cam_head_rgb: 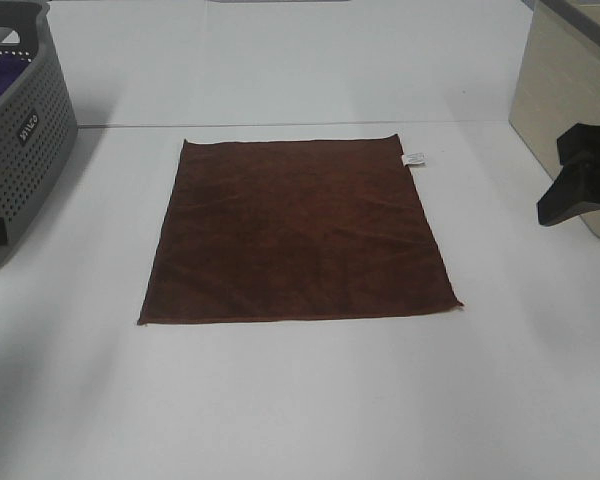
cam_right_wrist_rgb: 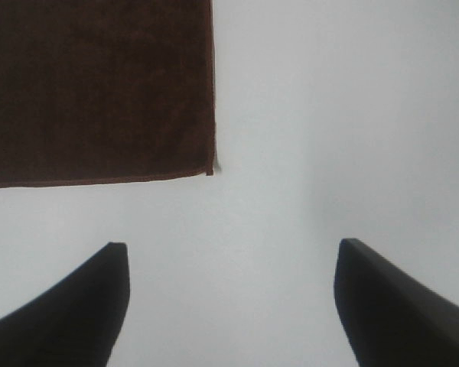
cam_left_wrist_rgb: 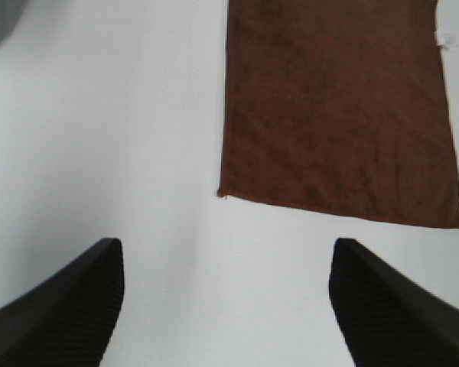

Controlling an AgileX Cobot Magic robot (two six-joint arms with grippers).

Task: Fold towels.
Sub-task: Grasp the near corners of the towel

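Note:
The dark reddish-brown towel (cam_head_rgb: 295, 232) lies flat and unfolded in the middle of the white table (cam_head_rgb: 300, 400). Its small white label (cam_head_rgb: 415, 158) sits at the far right corner. My right gripper (cam_head_rgb: 558, 178) hovers to the right of the towel, apart from it. In the right wrist view it (cam_right_wrist_rgb: 233, 246) is open and empty, with a towel corner (cam_right_wrist_rgb: 99, 84) ahead of it. In the left wrist view my left gripper (cam_left_wrist_rgb: 227, 245) is open and empty, with the towel (cam_left_wrist_rgb: 336, 107) and its label (cam_left_wrist_rgb: 446, 38) ahead of it. The left gripper does not show clearly in the exterior view.
A grey perforated basket (cam_head_rgb: 20, 130) stands at the far left edge with a purple cloth (cam_head_rgb: 0, 75) inside. A beige box (cam_head_rgb: 560, 90) stands at the far right behind my right gripper.

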